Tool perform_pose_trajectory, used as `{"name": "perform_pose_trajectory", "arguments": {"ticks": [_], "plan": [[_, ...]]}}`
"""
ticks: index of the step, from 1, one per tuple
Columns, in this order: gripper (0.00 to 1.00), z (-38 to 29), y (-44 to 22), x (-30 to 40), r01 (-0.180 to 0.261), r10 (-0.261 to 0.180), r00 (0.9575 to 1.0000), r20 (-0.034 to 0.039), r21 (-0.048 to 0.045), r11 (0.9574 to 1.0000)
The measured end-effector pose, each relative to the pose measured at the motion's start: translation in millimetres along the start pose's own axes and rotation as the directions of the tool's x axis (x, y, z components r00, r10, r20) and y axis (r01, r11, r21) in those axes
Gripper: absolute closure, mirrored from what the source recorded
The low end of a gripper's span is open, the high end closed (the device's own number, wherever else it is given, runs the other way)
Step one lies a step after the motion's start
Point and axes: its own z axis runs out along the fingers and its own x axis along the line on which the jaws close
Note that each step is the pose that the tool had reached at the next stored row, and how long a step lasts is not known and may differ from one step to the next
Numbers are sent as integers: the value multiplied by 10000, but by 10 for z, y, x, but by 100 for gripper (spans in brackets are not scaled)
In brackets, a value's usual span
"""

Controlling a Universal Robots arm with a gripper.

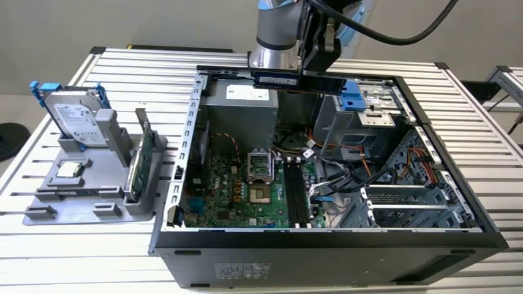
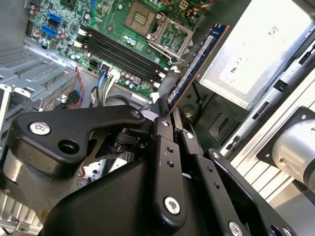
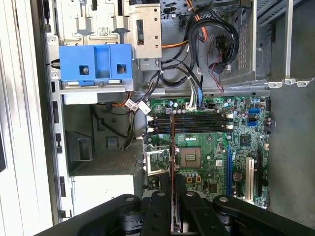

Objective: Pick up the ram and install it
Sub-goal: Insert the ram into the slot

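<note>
You are working on a slatted metal table (image 1: 49, 257) against a plain pale wall. At the exterior view's left a grey fixture (image 1: 82, 208) holds a silver hard drive (image 1: 78, 119) standing upright and, just beside it, a green circuit card (image 1: 146, 160) on edge; both are well apart from the arm. Moving right, the open computer case (image 1: 327, 257) lies on its side with the motherboard (image 1: 237, 196) exposed, and the black memory slots (image 1: 296, 195) run up and down the frame near its centre, with no stick seated in them. Above that, at the upper centre of the frame, the end effector (image 1: 320, 66) hangs over the back of the case near the grey power supply (image 1: 241, 101), its fingers pressed onto the ram (image 1: 282, 79). The ram is pinched near its middle and clear of the case, so its length reaches about equally toward the exterior view's left and right. Its long axis lies across the frame, roughly crosswise to the slots, which sit lower in the frame and nearer the camera. Both wrist views agree: the ram (image 2: 197, 64) juts straight out from the closed fingertips, and seen edge-on the ram (image 3: 172, 147) crosses the memory slots (image 3: 189, 123) at about a right angle. Further right, a blue drive bracket (image 1: 351, 98) sits just beside the end effector.
</note>
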Motion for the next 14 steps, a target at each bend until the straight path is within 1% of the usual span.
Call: {"name": "perform_pose_trajectory", "arguments": {"ticks": [14], "plan": [[100,2,0,1,0,0,10000,1,0,10000]]}}
